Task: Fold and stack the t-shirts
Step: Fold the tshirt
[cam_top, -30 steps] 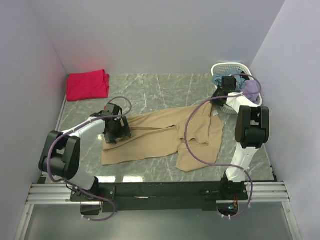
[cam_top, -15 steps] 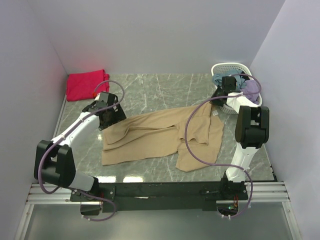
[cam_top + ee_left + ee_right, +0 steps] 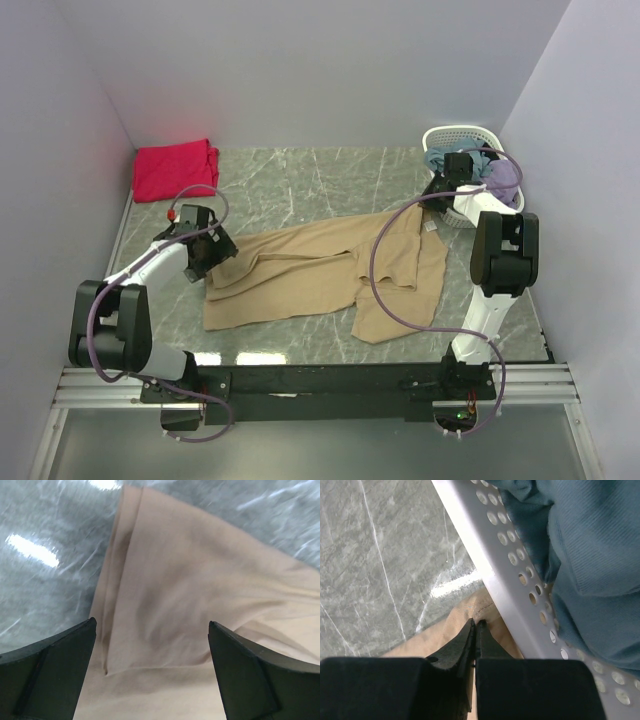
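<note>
Marble table (image 3: 330,180), rumpled tan t-shirt (image 3: 300,275)

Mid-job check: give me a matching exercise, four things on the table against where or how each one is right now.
Things:
1. tan t-shirt
2. red-pink t-shirt
3. left gripper
4. right gripper

States:
A. jaws shut, beside the basket
B. lying in the far left corner
C. spread out in the middle of the table
D. jaws wide open over tan cloth

Pairs: 1-C, 2-B, 3-D, 4-A
</note>
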Robot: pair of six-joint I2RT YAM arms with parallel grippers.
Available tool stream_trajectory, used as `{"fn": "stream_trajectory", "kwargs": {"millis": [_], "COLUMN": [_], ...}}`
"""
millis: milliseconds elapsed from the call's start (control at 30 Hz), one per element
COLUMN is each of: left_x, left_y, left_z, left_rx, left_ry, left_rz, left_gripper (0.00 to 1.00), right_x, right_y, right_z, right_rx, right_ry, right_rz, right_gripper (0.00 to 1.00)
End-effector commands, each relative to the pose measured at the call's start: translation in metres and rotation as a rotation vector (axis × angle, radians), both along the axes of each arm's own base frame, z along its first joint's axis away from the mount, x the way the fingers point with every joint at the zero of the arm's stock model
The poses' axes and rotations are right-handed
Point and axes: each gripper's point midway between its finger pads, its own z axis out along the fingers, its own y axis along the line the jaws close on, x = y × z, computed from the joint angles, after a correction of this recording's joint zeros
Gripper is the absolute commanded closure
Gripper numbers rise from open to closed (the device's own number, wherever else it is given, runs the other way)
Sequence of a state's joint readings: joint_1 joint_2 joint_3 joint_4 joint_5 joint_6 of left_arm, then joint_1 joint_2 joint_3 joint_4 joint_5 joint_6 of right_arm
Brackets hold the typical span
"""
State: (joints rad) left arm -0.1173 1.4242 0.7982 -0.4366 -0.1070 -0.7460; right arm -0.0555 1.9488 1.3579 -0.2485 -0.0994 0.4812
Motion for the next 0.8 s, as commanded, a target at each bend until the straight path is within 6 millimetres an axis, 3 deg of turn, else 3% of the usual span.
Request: {"fn": "stream_trajectory", "kwargs": {"millis": [0, 567, 767], "left_x": [0.022, 0.021, 0.022], "left_y": [-0.009, -0.010, -0.010], "left_z": [0.011, -0.015, -0.017], "left_rx": [-0.081, -0.102, -0.110], "left_ry": [-0.110, -0.079, -0.092], "left_rz": [-0.021, -0.021, -0.013], "left_gripper": [0.01, 0.01, 0.16], "right_x": [0.010, 0.011, 0.011], "right_y": [-0.004, -0.004, -0.003], "right_z": [0.019, 0.014, 0.011], "right_rx": [-0.004, -0.003, 0.004], "right_ry": [-0.053, -0.038, -0.032], "right_rz": [0.000, 0.004, 0.009], "right_gripper": [1.00, 1.00, 1.00]}}
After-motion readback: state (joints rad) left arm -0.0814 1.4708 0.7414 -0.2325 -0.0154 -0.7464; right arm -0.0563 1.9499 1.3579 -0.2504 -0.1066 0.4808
